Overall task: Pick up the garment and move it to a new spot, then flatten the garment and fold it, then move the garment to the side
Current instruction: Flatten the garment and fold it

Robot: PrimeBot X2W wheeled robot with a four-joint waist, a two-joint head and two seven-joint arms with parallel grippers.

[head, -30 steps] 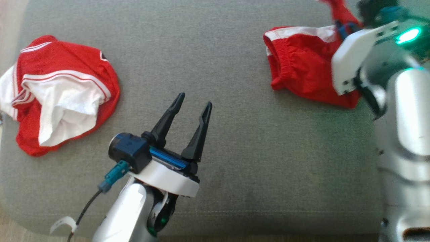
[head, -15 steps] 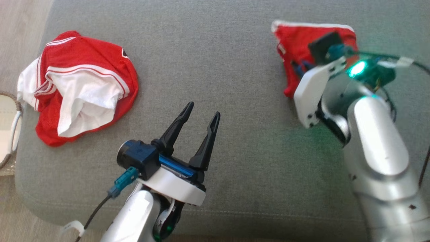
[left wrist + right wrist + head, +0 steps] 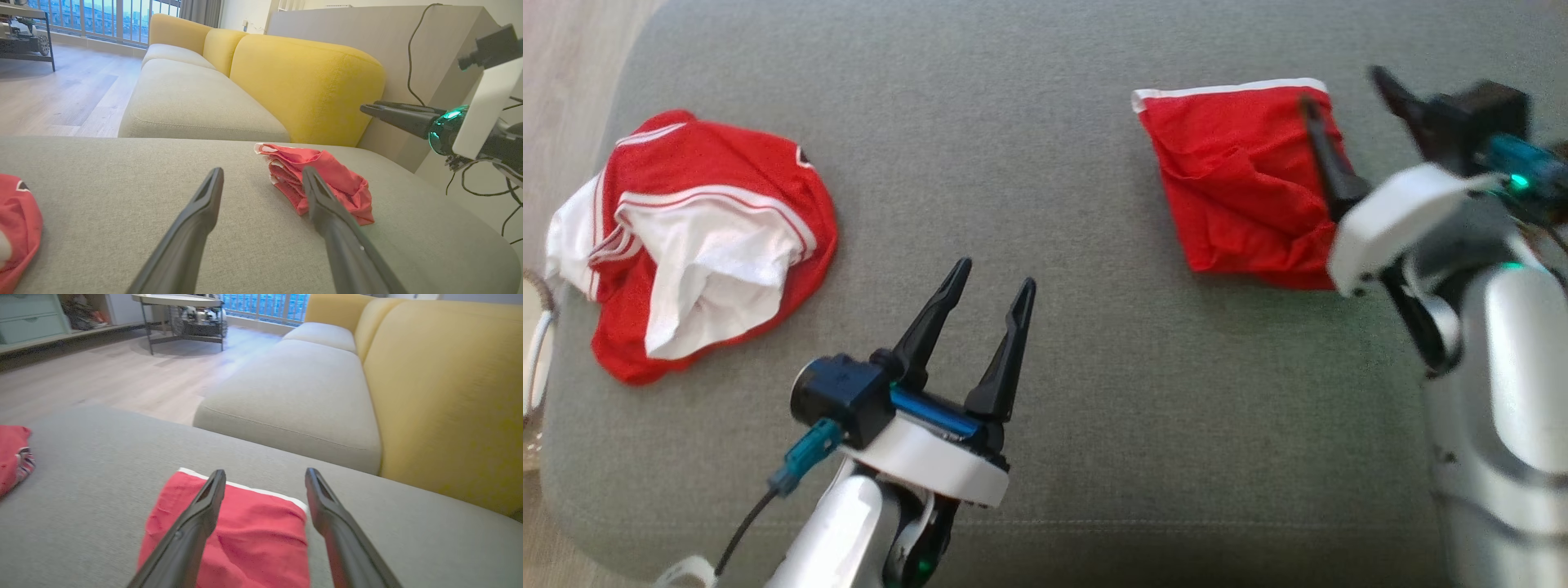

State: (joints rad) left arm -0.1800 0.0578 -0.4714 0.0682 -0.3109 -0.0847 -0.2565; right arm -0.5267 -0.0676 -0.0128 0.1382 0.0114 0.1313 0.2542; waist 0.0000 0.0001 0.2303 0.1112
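The folded red garment [image 3: 1241,196] lies flat at the upper right of the head view, on the grey cushion [image 3: 1054,122], near its far edge. The right gripper [image 3: 1342,87] hangs over the garment's right side, jaws spread and holding nothing. The left gripper [image 3: 996,272] sits low centre over bare cushion, jaws open and empty. A wide bare stretch separates the garment from a crumpled red-and-white jersey [image 3: 703,245] by the cushion's rounded left edge. A yellow sofa back [image 3: 310,81] rises beyond the garment.
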